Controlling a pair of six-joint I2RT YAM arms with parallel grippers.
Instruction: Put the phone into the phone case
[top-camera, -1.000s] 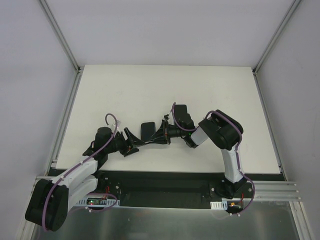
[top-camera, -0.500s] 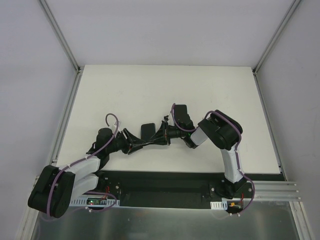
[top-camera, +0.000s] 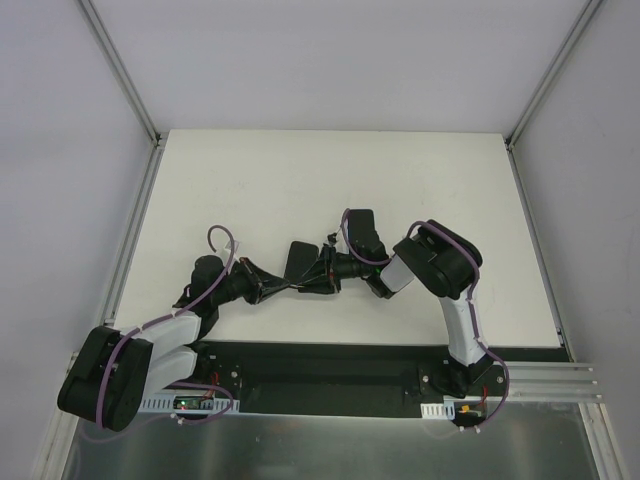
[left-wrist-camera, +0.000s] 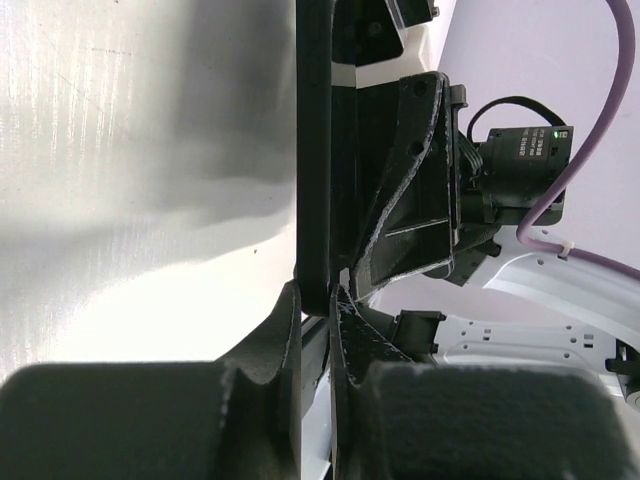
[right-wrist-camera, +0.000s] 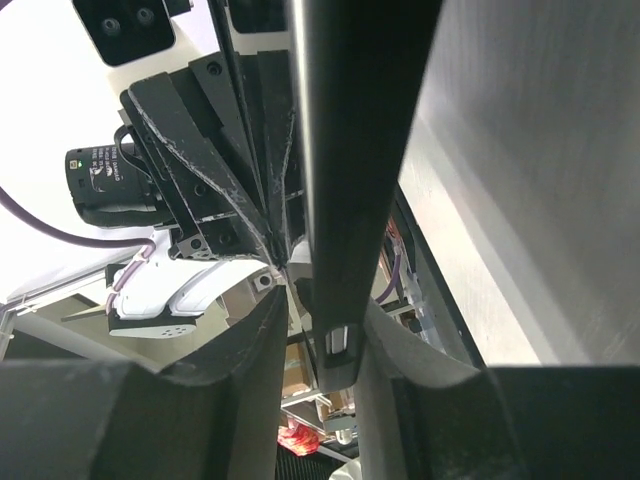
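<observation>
left gripper (left-wrist-camera: 316, 305) clamps tight and right gripper (right-wrist-camera: 322, 330) is still closing on opposite ends of one thin black slab (top-camera: 298, 260) at mid white table (top-camera: 250, 180); second black slab (top-camera: 361, 228) lies nearby

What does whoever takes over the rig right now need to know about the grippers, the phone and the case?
Left gripper: shut on one end of a thin black slab, between the two arms.
Right gripper: still closing on the same slab from the opposite side.
The slab is edge-on in both wrist views, so I cannot tell whether it is the phone or the case.
A second black piece lies flat on the table beside the right wrist.
Done: one piece is gripped by the left arm.
Left: the two pieces are apart and not yet joined.
</observation>
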